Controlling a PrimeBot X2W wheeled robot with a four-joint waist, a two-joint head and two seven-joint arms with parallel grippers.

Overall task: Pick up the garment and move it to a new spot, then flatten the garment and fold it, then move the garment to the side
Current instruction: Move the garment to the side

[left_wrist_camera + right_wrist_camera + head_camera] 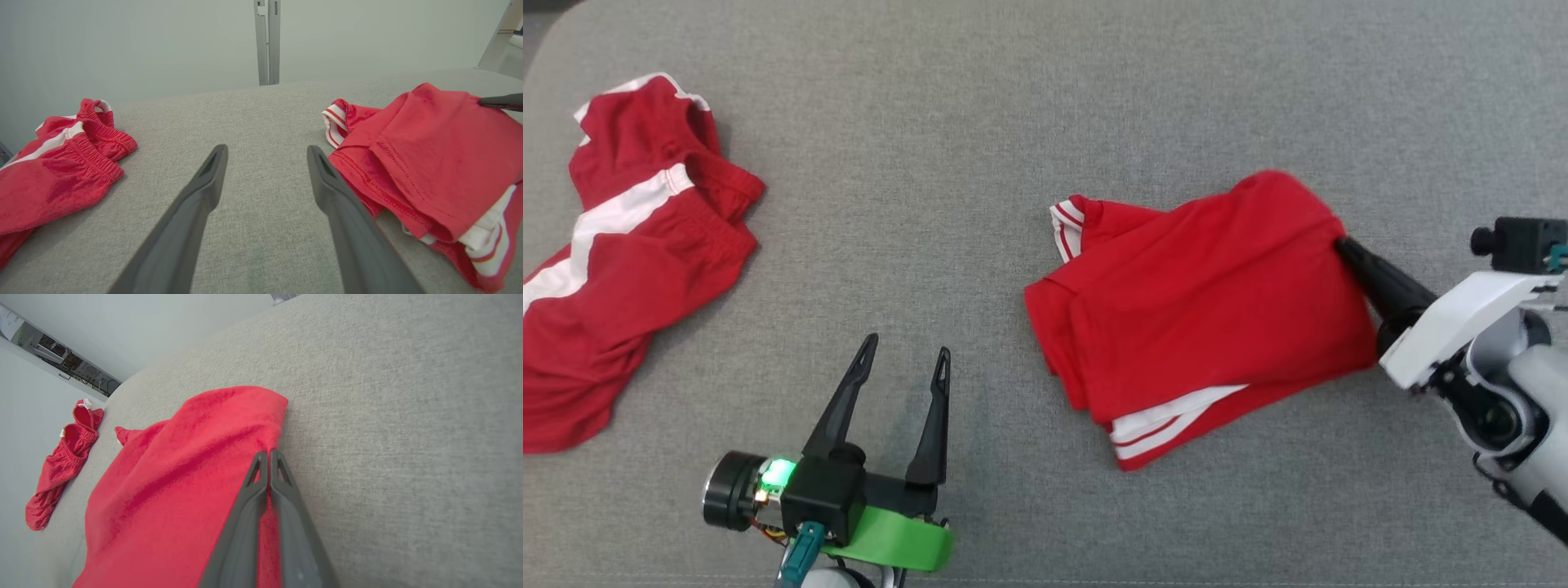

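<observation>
On the head view, centre-right: garment, red with white-striped trim, folded into a compact stack on the grey surface. Right gripper is at its right edge, tips meeting the cloth. Left gripper is lower left, jaws spread and empty, well apart from the garment. Shorts, red and crumpled, lie at far left.

Left wrist view: two fingers parted over bare surface. Garment lies to the right, shorts to the left.

Right wrist view: right gripper has its jaws clenched on a pinch of the garment's edge, with red cloth showing between the fingers.

Step, judged: folding looks done and the move to the side is in hand.

Next move calls for a low, steady pull by the pinched edge, so the layers do not slide apart, towards open surface away from the shorts.
</observation>
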